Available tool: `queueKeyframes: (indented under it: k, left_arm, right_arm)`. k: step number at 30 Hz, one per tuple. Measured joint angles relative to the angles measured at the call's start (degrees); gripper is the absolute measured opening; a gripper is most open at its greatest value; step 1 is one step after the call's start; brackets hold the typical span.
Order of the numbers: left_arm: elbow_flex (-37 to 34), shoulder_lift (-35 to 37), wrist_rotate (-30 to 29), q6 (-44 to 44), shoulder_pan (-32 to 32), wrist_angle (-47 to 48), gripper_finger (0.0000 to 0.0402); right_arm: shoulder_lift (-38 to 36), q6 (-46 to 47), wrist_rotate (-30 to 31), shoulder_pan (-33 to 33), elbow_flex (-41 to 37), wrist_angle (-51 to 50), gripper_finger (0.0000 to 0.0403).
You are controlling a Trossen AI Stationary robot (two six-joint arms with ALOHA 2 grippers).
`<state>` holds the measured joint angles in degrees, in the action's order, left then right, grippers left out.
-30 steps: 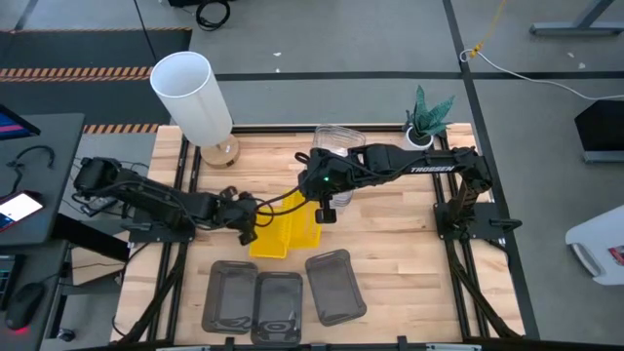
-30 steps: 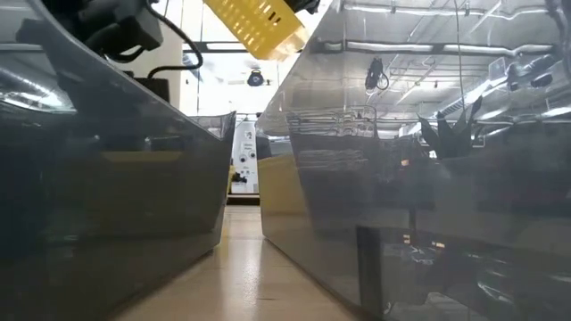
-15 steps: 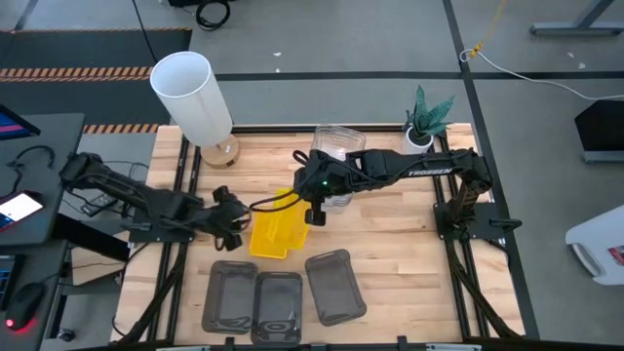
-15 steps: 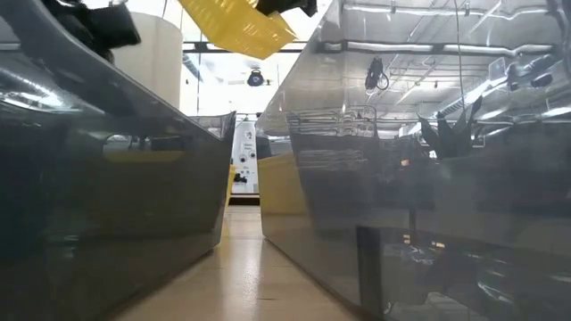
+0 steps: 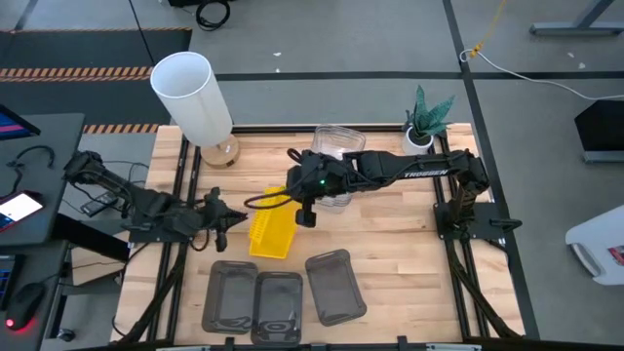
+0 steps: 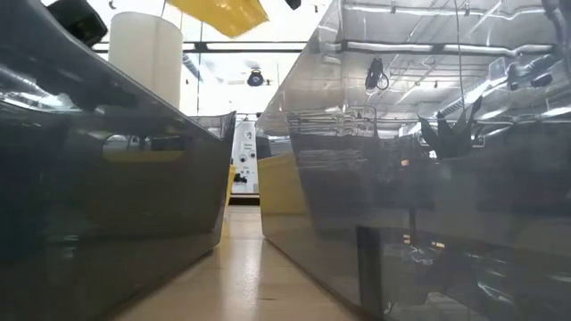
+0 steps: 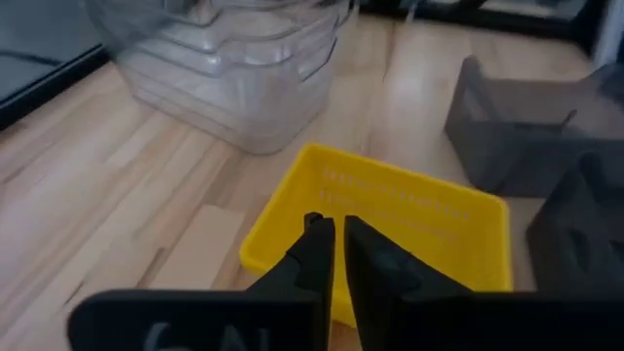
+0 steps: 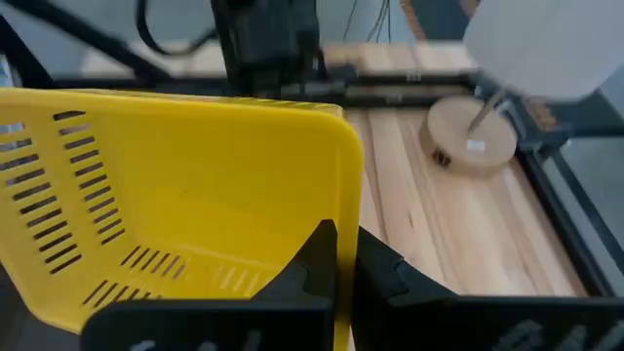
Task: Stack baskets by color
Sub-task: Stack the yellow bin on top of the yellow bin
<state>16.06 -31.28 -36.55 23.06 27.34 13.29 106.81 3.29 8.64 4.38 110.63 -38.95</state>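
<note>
Near the middle of the tabletop your right claw is pinching the wall of a yellow basket and holds it lifted and tilted. Another yellow basket lies flat below it. Your left claw waits toward the left edge, fingers nearly pressed together, holding nothing. Three grey baskets lie along the front edge. Clear baskets stand stacked toward the back edge.
</note>
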Motion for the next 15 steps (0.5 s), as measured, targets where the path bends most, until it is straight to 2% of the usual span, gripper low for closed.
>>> queueKeyframes:
  k: [6,11,15]
  left_arm:
    - [-3.53,8.71,-1.13,-0.92,1.70,-1.21,0.0007]
    - [-5.97,15.50,-1.72,-3.74,3.19,-2.74,0.0006]
    - [-7.71,19.94,-3.36,-4.29,3.62,-2.11,0.0013]
  right_arm:
    - [0.10,0.25,-1.31,-0.11,1.57,1.79,0.0012]
    - [2.91,1.70,-2.69,0.73,1.94,4.23,0.0012]
    - [7.22,1.70,-2.70,1.37,7.20,1.00,0.0012]
